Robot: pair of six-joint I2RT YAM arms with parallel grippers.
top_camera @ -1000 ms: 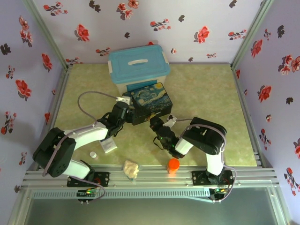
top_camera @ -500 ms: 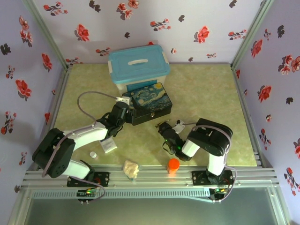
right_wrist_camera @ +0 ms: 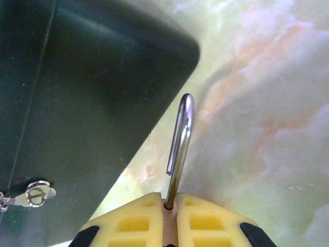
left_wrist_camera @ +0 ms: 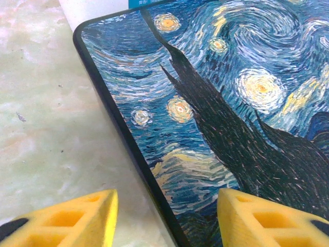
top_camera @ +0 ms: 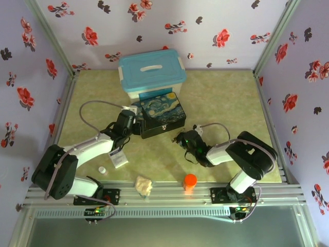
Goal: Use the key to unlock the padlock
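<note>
Padlock [right_wrist_camera: 179, 149]: you have it pinched in your right gripper [right_wrist_camera: 171, 218], above the table [right_wrist_camera: 267, 128] and just beside a dark corner of the box [right_wrist_camera: 77, 77]. Its grey shackle sticks out past the fingertips, one leg ending free.
Cap [top_camera: 103, 169]: small and white, on the table near the front edge, well left of your left gripper [top_camera: 135, 125].
Packet [top_camera: 119, 158]: white, lying flat just right of the cap, beside your left arm.
Left gripper: your yellow fingertips [left_wrist_camera: 77, 216] stand spread apart, one over the table and one over the painted lid. The box's left edge runs between them.
Tub [top_camera: 151, 72]: blue lid, at the back, right behind the box. You cannot tell whether they touch.
Box: swirling night-sky painting on the lid. A small metal clasp [right_wrist_camera: 32, 195] shows on its dark wall.
Right gripper: fingers pressed together on the padlock's brass body, just off the box's front right corner.
Orange cylinder [top_camera: 190, 181]: upright at the front edge, near your right arm.
</note>
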